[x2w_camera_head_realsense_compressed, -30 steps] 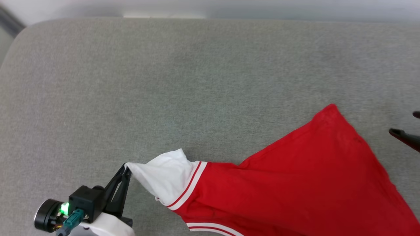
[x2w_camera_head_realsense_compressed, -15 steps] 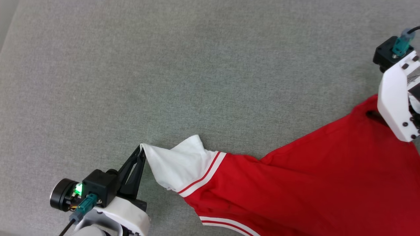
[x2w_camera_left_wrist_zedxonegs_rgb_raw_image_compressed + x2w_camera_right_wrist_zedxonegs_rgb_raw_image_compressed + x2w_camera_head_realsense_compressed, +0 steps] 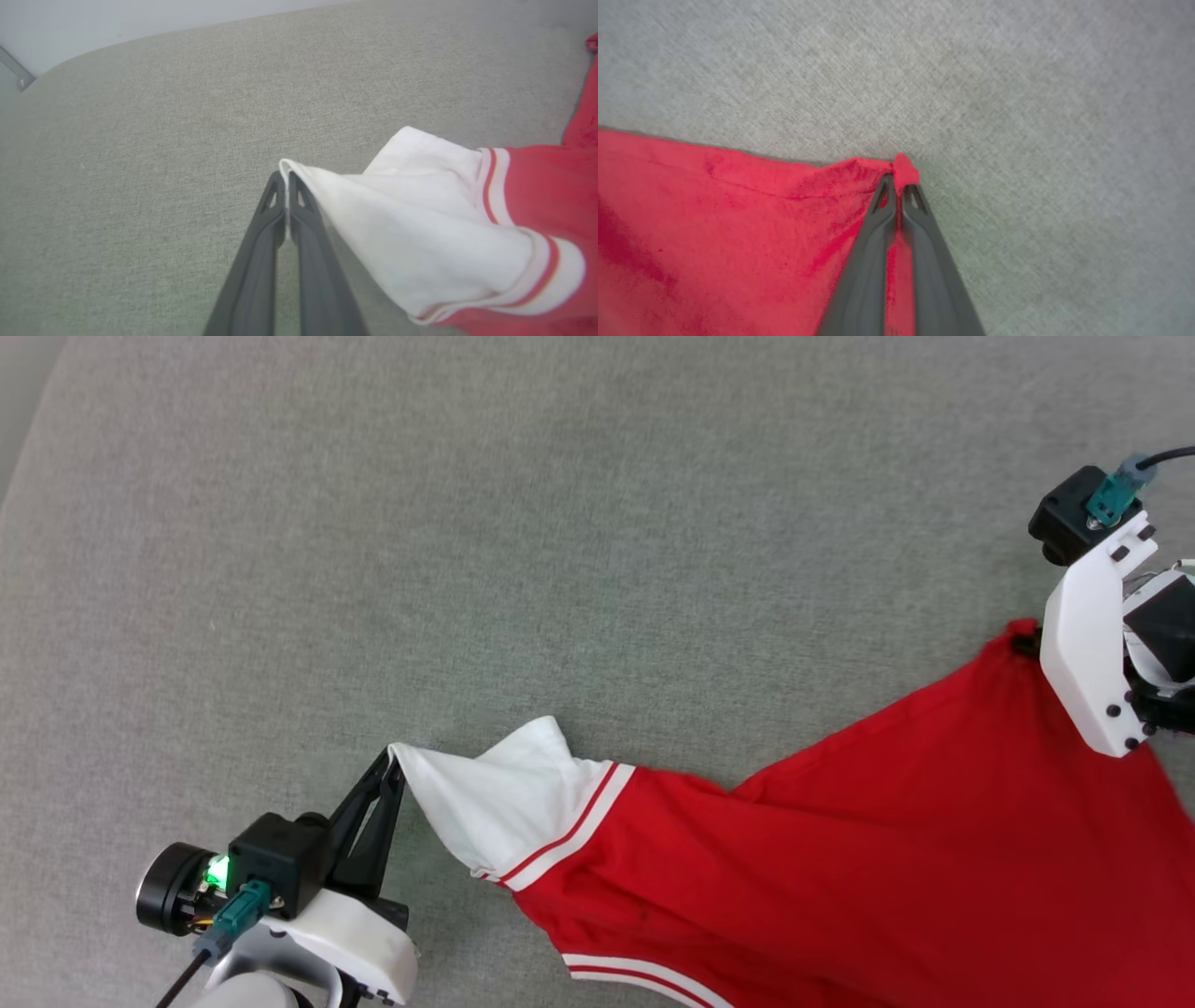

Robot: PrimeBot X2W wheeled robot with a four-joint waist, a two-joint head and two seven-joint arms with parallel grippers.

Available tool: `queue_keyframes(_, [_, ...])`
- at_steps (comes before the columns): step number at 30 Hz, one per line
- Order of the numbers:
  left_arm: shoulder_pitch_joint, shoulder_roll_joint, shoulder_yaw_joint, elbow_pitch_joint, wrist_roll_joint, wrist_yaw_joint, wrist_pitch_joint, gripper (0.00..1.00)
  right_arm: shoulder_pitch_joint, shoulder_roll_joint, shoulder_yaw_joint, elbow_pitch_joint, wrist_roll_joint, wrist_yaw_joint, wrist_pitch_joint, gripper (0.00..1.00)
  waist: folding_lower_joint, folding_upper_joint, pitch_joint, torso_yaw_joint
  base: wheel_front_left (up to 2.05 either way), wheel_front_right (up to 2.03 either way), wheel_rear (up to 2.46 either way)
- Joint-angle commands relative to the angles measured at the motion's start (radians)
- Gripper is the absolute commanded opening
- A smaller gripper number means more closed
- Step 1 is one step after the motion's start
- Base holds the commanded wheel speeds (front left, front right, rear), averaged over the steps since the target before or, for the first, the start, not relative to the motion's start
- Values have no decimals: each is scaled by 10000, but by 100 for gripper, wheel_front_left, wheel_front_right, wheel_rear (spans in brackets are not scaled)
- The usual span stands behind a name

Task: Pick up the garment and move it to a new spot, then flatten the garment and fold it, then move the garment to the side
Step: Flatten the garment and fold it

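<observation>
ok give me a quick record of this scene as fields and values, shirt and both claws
surface: grey fabric surface
garment: red, lying unfolded and drawn out between the two grips
left claw: shut on the tip of the white sleeve
right claw: shut on a red corner of the garment
sleeve trim: red and white stripes where the sleeve meets the body
state: not flat, not yet folded, creases running from the sleeve toward the far corner
</observation>
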Motion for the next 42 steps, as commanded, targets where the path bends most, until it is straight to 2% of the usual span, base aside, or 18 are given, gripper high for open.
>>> queue_keyframes(1, [-10, 28, 84, -40, -27, -43, -54, 0, 73, 6, 79, -26, 101, -2, -371, 0, -1, -1, -457, -259, 0, 0, 0])
queue_keyframes(10, [-918, 532, 365, -327, 158, -229, 363, 0, -285, -388, 24, -411, 11, -3, -2854, 0, -1, -1, -1792, -911, 0, 0, 0])
queue_keyframes(15, [-1904, 726, 750, -442, 139, -385, 685, 0, -535, -177, -514, -476, -12, -3, -3794, 0, -1, -1, -2163, -1368, 0, 0, 0])
queue_keyframes(20, [-3434, 908, 1021, -220, 315, -870, 1173, 0, -1003, 103, -1136, -365, -357, -3, -4337, 0, -1, -1, -2095, -1715, 0, 0, 0])
queue_keyframes(24, [-5141, 866, 1143, 240, 632, -1437, 1596, 0, -1606, 370, -1662, -237, -781, -3, -4447, 0, -1, -1, -1720, -1847, 0, 0, 0])
queue_keyframes(31, [-8418, 284, 1284, 1360, 1039, -2439, 2196, 0, -3358, 877, -2631, 221, -1736, -3, -4343, 0, -1, -1, -798, -1902, 0, 0, 0])
queue_keyframes(33, [-8882, 105, 1296, 1610, 1055, -2557, 2224, 0, -3643, 905, -2708, 306, -1903, -3, -4289, 0, -1, -1, -672, -1868, 0, 0, 0])
queue_keyframes(41, [-12440, -887, 1353, 3716, 1398, -3501, 2378, 0, -6116, 1489, -3150, 1175, -2905, -3, -3995, 0, -1, -1, 301, -1787, 0, 0, 0])
queue_keyframes(42, [-13709, -1222, 1449, 4457, 1501, -3751, 2342, 0, -7041, 1747, -3213, 1590, -3261, -3, -4022, 0, -1, -1, 638, -1769, 0, 0, 0])
